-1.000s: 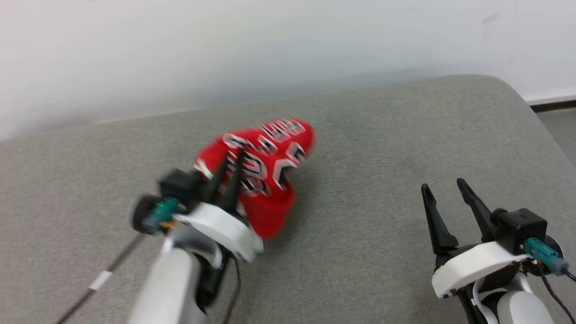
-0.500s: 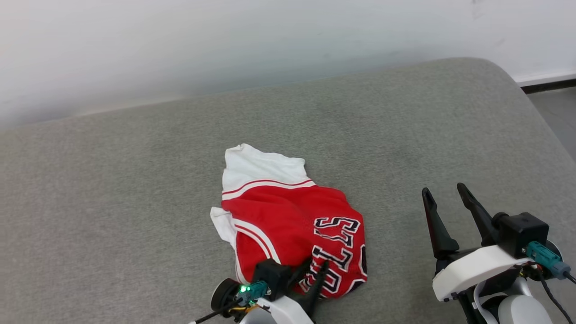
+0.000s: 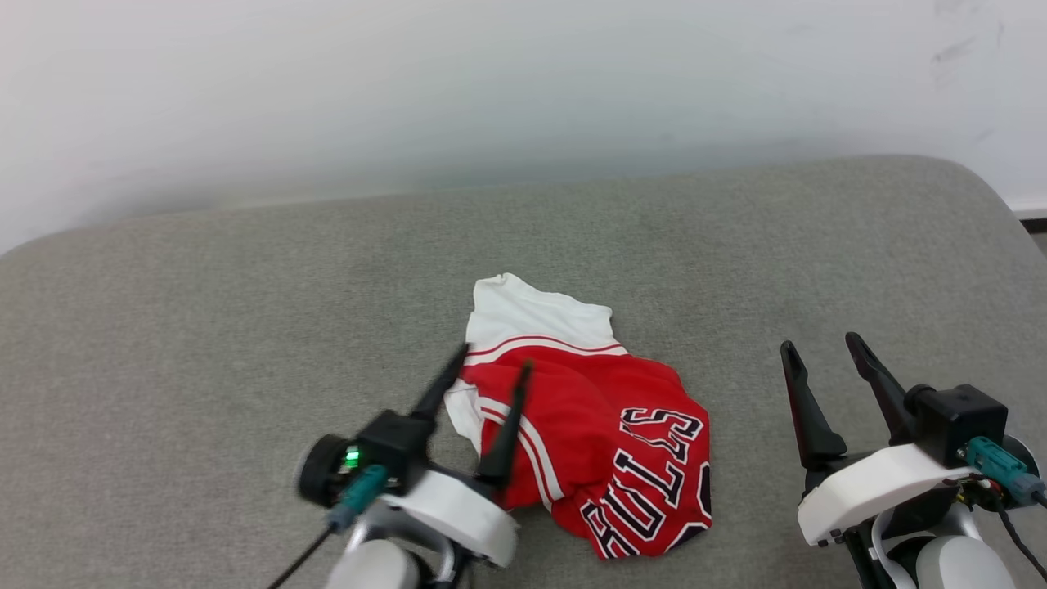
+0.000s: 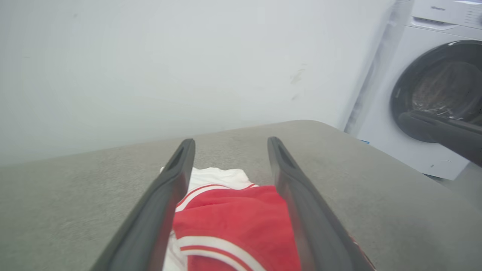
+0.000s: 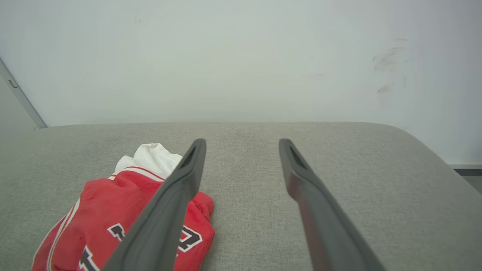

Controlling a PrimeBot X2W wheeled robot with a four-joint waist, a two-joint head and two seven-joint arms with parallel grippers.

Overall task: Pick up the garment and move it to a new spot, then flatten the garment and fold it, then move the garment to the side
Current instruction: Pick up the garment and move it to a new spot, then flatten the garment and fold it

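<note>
Jersey (image 3: 589,409) lies crumpled on the grey cushion (image 3: 204,327), low in the middle of the head view, between the two arms and nearer the left one. Its white panel with red stripes points toward the wall (image 3: 491,98). The red part with black, white-edged letters lies nearest the robot, folded over itself.

Left jaws stand wide open and hold nothing. Their two dark fingers (image 3: 505,433) reach over the jersey's left edge, one by the white cloth, the other over the red. From the left wrist, the jersey (image 4: 233,218) shows between and below the fingers (image 4: 165,203); whether the tips touch the cloth I cannot tell.

Right jaws are wide open too and empty, with fingers (image 3: 806,409) raised over bare cushion, apart from the jersey's right edge. From the right wrist, the jersey (image 5: 113,210) lies to the left, partly behind the left-hand finger (image 5: 177,195).

A white washer (image 4: 414,94) with a dark round door stands beyond the cushion's rounded corner.
</note>
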